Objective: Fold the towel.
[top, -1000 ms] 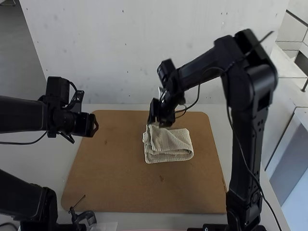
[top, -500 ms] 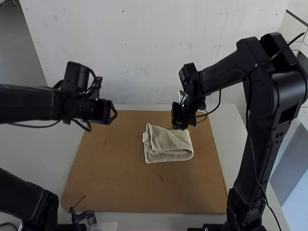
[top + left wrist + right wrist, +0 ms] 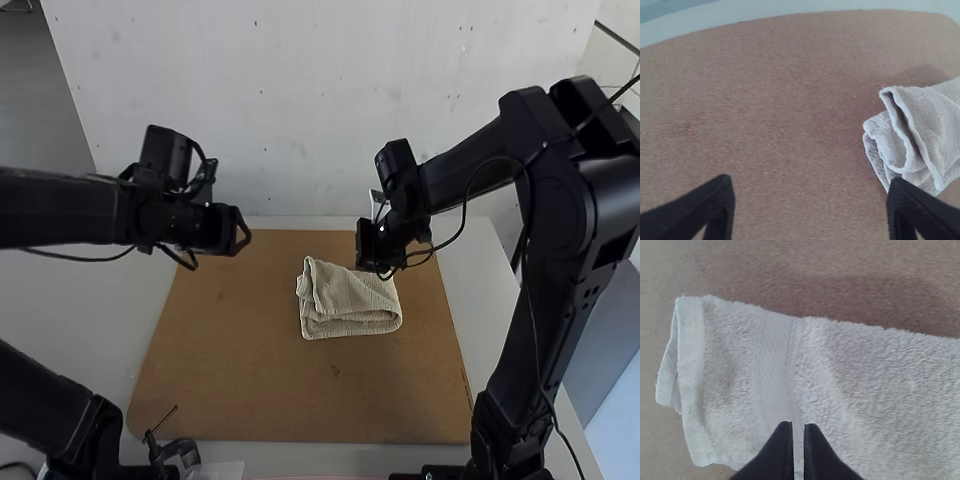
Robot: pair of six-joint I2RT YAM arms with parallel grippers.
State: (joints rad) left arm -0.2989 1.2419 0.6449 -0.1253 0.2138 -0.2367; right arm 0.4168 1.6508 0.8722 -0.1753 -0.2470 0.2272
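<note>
In the high view, the beige towel [image 3: 352, 295] lies folded in uneven layers on the brown board, with loose, raised folds at its left end. My left gripper [image 3: 240, 230] is over the board's far left part, apart from the towel. My right gripper [image 3: 380, 266] is above the towel's far right part. In the left wrist view, my left gripper [image 3: 810, 185] is wide open with nothing between its fingers, and the stacked edges of the towel [image 3: 935, 120] show. My right gripper [image 3: 799, 427] is shut over the towel [image 3: 850, 380] in the right wrist view, holding no cloth.
The brown board [image 3: 230, 370] extends left of and nearer than the towel, bordered by the pale table [image 3: 480, 250]. A black clamp [image 3: 178, 452] sits at the board's near left edge. A pale wall rises behind the table.
My right gripper has moved right from the towel's far left corner. The left gripper has shifted right over the board. The towel lies as before.
</note>
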